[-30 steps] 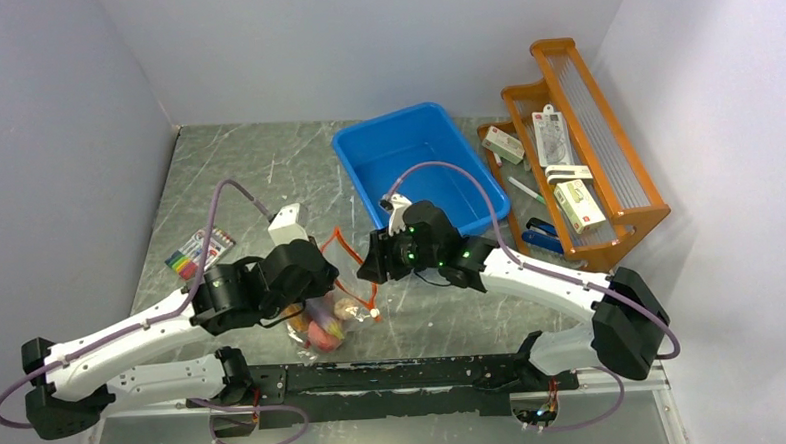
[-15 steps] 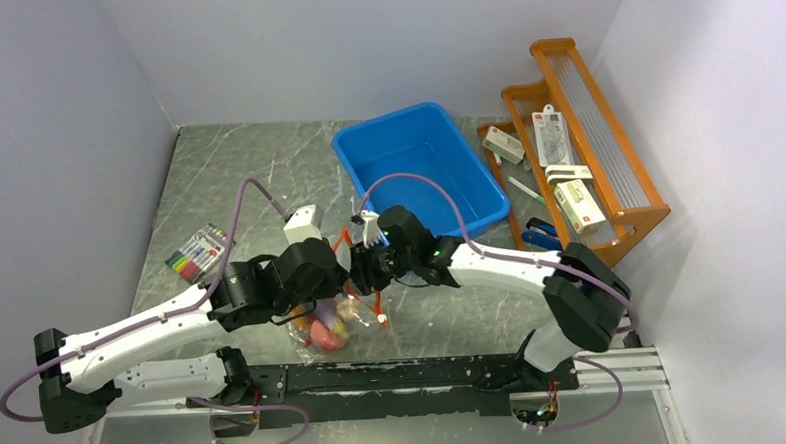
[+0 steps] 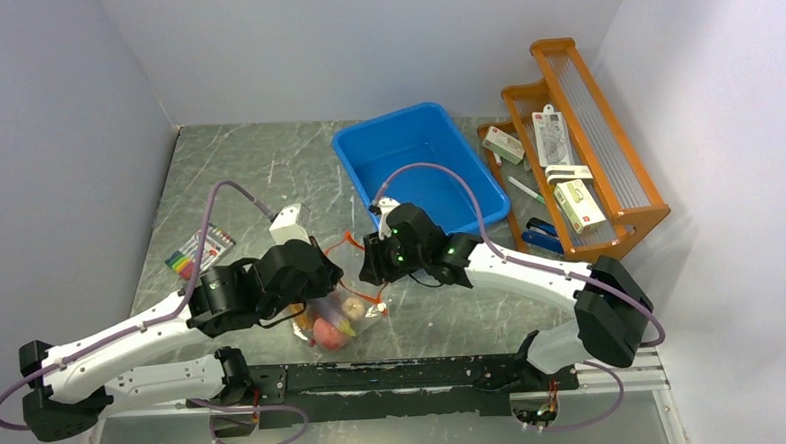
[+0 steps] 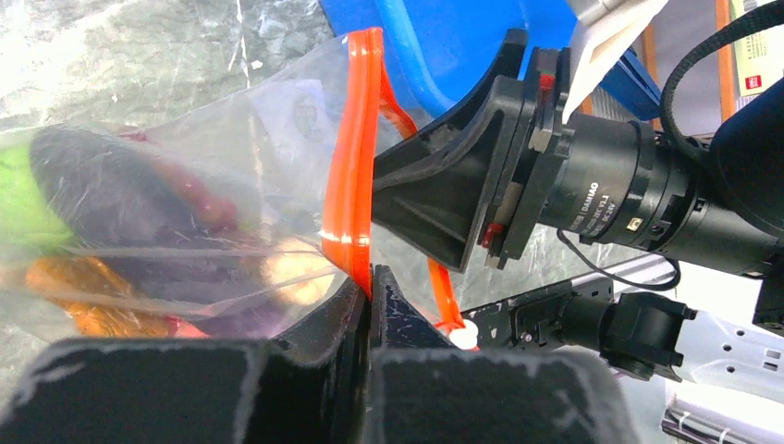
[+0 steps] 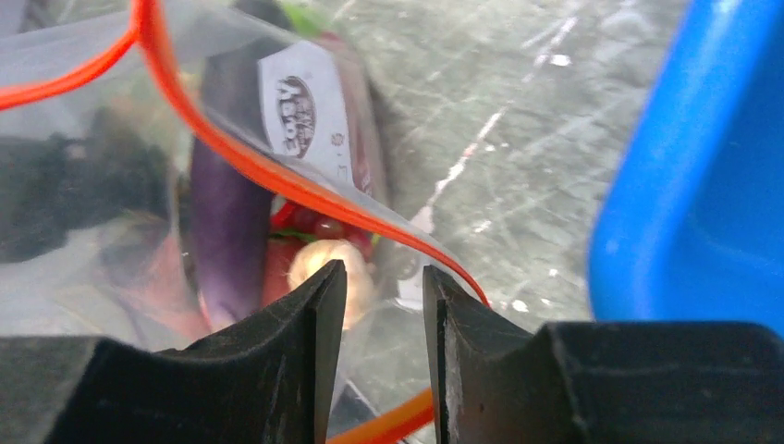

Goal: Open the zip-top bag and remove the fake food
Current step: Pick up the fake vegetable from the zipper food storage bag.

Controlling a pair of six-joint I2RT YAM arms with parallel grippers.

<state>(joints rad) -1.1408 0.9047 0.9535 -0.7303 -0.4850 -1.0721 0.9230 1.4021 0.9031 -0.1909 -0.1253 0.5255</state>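
Observation:
The zip-top bag (image 3: 335,313) lies between the two arms near the table's front edge, its mouth lifted and parted. My left gripper (image 4: 372,282) is shut on the red-orange zip strip (image 4: 349,166) of one lip. My right gripper (image 5: 384,277) faces it with its jaws a little apart over clear plastic at the other lip, whose strip (image 5: 277,176) runs just past the right finger. Fake food shows through the plastic: a purple eggplant (image 5: 217,213), a beige bulb (image 5: 324,264), a green piece (image 4: 18,194) and an orange piece (image 4: 83,277).
A blue bin (image 3: 417,166) stands just behind the right gripper (image 3: 373,266). An orange wooden rack (image 3: 576,154) with small boxes is at the right. A pack of coloured markers (image 3: 195,253) lies at the left. The bag's white slider (image 4: 465,336) hangs on the strip.
Both arms closed in on the bag's mouth, then drew slightly apart, spreading the lips. The right gripper's jaws stand narrower than a second ago. The left gripper stays clamped on the strip.

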